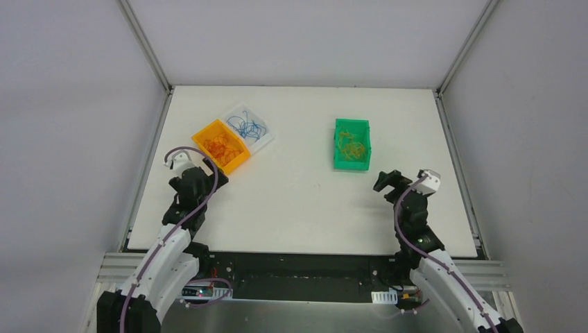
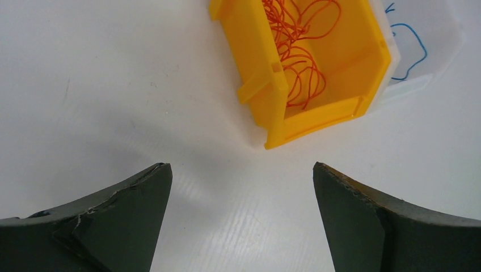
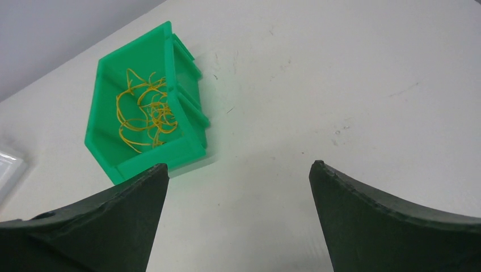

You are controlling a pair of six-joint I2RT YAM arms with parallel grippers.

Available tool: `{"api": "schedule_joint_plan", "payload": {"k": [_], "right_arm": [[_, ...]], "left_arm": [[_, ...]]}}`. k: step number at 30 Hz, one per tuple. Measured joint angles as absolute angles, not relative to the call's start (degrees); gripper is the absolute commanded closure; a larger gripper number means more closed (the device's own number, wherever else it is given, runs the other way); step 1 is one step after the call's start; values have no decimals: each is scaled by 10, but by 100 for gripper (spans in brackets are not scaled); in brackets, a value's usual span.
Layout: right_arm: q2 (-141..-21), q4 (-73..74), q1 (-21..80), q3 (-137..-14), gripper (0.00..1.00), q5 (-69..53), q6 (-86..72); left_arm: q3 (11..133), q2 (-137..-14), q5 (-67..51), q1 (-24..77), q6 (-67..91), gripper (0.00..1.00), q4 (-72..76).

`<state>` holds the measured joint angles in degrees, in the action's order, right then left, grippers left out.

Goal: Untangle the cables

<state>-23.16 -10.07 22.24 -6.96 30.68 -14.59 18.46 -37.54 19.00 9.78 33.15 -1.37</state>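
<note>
- Plainly light and limp, the thin curly wire cables lie in three heaps sorted by colour: orange-red strands (image 2: 295,51), blue strands (image 1: 246,127) and yellow strands (image 3: 147,116).
- Each heap looks springy and prone to snagging. An outlying loop at a heap's edge seems the best place to pinch, since a grab at the middle would likely lift the whole knot.
- The orange-red strands sit in a yellow-orange plastic bin (image 2: 249,51). Right against it, a clear plastic tray (image 2: 437,51) holds the blue ones. A green plastic bin (image 3: 136,54), well apart to the right, holds the yellow ones.
- The left gripper (image 2: 241,167) hovers near the yellow-orange bin, fingers spread wide and holding nothing.
- The right gripper (image 3: 238,165) hangs near the green bin, equally wide and empty.
- All three containers rest on a white table (image 1: 298,208).
</note>
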Motion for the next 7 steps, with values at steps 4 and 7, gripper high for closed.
{"api": "schedule_joint_plan", "payload": {"k": [4, 7], "right_arm": [[-298, -169, 219, -69, 1, 320, -102], [-333, -218, 200, -69, 1, 322, -76]], "left_arm": [[188, -438, 222, 98, 312, 1, 22], [188, -441, 235, 98, 303, 1, 34]]}}
